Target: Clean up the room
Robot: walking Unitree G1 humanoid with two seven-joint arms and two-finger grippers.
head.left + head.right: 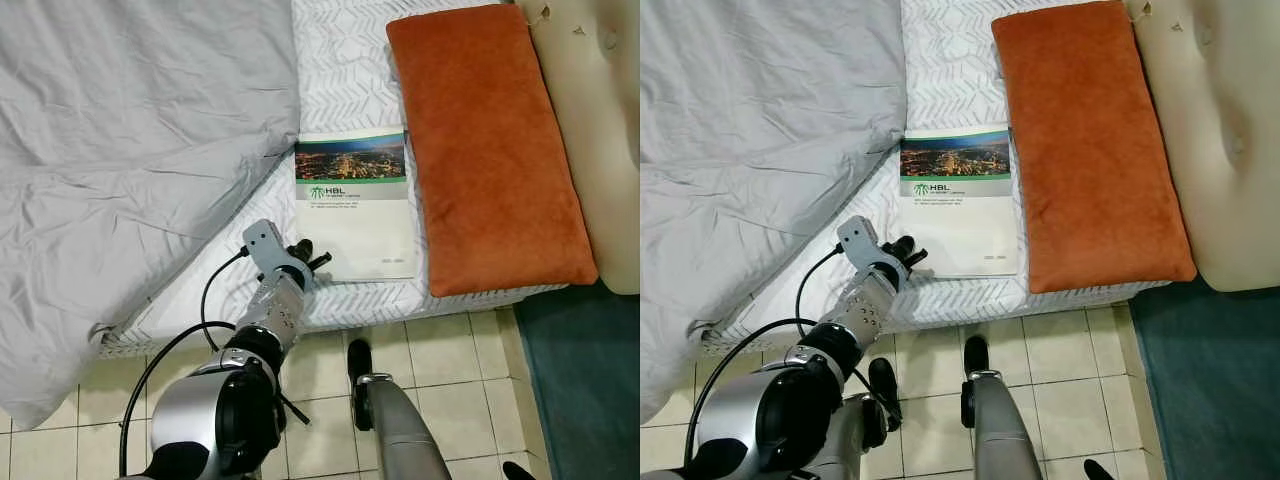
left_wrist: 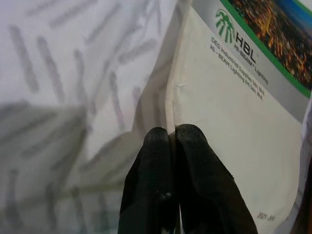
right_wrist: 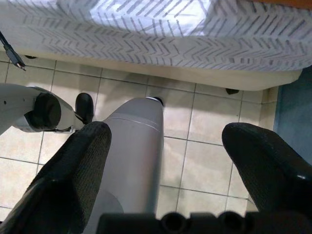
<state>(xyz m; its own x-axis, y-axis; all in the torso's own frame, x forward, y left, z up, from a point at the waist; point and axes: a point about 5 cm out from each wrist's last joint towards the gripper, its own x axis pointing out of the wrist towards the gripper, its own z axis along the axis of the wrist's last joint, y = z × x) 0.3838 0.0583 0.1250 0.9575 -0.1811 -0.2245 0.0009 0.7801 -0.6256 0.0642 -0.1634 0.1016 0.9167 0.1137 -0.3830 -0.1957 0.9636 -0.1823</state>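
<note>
The left end effector point(image 2: 174, 134) is pinched shut right at the near left edge of the booklet point(image 1: 357, 205) on the bed point(image 1: 340, 70). It may only nip the sheet, so the booklet could slip. The right end effector point(image 3: 168, 161) hangs wide open over the floor.

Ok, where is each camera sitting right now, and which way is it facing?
Left eye and right eye: on the head, looking down at the bed, booklet, orange cushion; left arm reaching.
Left wrist: along the left gripper, fingers together at the booklet's edge.
Right wrist: floorward past the open right gripper, onto the robot's leg and tiles.
Head and left wrist views share the booklet.
</note>
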